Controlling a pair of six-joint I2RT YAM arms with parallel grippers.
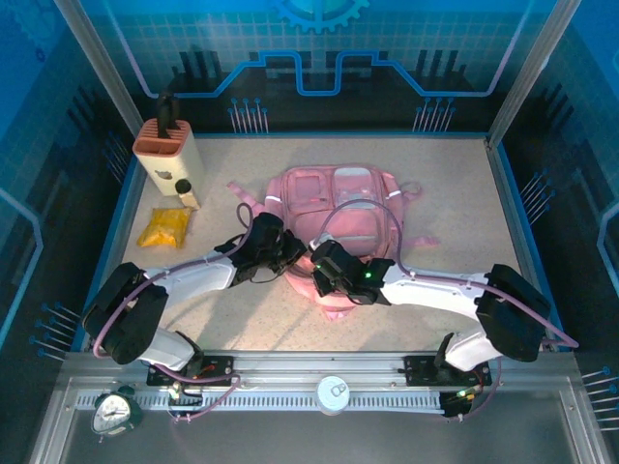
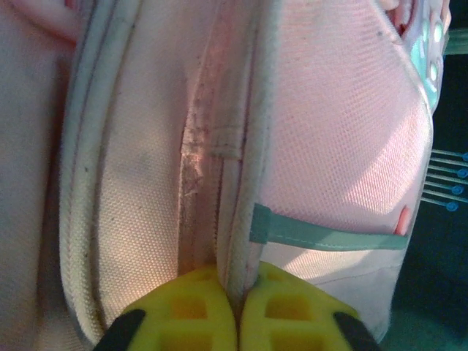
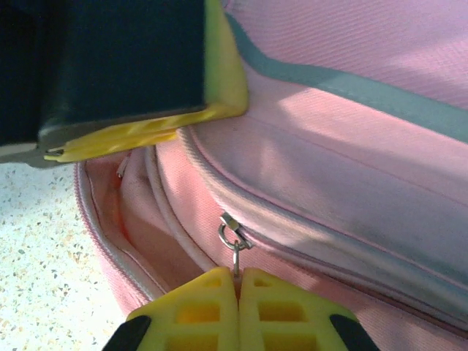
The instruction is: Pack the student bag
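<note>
Now: left tool (image 2: 238, 322) pinching student bag (image 1: 334, 198) seam edge; right tool (image 3: 238, 311) clamped on zipper pull (image 3: 232, 240).

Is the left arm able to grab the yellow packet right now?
Probably not yet. The left gripper is shut on an edge of the student bag, so it must let go first. After that the yellow packet lies on bare table on its side, with nothing between.

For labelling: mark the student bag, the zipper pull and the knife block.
student bag (image 1: 334, 198), top external view, front pocket panel.
zipper pull (image 3: 231, 235), right wrist view, metal ring.
knife block (image 1: 177, 158), top external view, tan side.
</note>
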